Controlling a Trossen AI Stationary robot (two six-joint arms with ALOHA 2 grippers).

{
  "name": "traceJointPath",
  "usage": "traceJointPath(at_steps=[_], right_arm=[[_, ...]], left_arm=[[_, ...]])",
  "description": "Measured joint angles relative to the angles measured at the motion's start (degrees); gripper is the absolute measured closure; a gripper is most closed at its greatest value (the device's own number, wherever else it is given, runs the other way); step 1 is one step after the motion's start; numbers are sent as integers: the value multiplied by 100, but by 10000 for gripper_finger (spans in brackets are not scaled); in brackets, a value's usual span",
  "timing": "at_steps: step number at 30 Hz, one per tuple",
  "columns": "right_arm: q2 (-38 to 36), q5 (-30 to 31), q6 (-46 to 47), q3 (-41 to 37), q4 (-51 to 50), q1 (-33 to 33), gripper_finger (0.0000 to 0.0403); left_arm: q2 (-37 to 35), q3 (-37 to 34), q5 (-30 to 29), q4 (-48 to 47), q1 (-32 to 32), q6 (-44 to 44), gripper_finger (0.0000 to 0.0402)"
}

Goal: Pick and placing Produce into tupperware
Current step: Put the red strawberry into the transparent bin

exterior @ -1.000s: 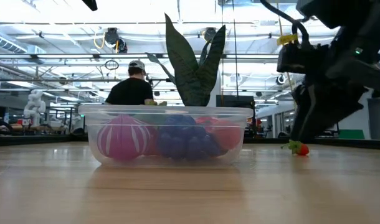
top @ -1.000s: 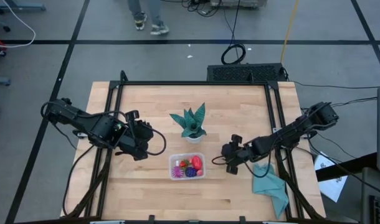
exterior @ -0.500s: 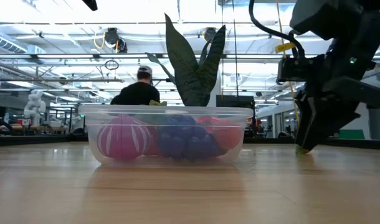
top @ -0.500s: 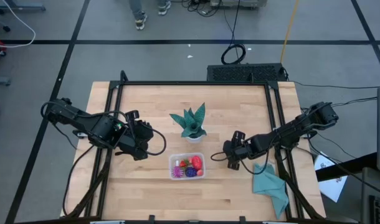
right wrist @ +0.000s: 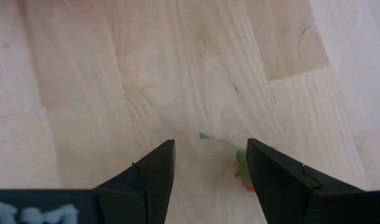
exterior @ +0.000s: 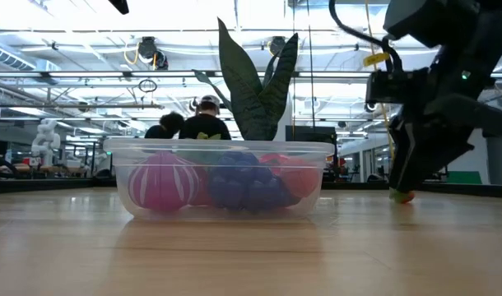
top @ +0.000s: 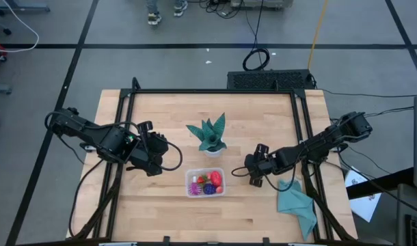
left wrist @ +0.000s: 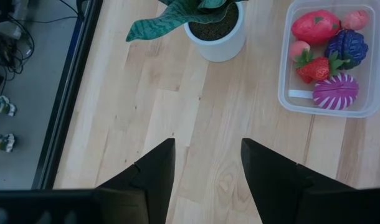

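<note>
Your right gripper [top: 255, 179] sits low, right of centre, fingers apart, holding nothing, a strawberry [right wrist: 245, 171] between them. Your left gripper [top: 157, 158] waits open and empty, left of the tupperware [top: 204, 182].

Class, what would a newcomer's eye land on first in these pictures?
The clear tupperware near the table's front, holding bright produce. Behind it stands a teal plant in a white pot. To its right, the right gripper is open, low over a small strawberry on the wood.

Robotics lab, wooden bench [top: 215, 109], taped floor [top: 195, 46], cables [top: 256, 59], ceiling trusses [exterior: 86, 76]
</note>
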Motion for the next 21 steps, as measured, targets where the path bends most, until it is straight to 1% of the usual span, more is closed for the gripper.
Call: traceJointPath(at_steps=[7, 14, 21], right_arm=[[-354, 12, -317, 170, -26, 13, 214], [-765, 17, -97, 171, -934, 7, 214], [-766, 16, -382, 116, -886, 4, 214]], left_arm=[[0, 0, -2, 0, 0, 0, 215], [0, 0, 0, 0, 0, 0, 215], [0, 0, 0, 1, 0, 0, 215]])
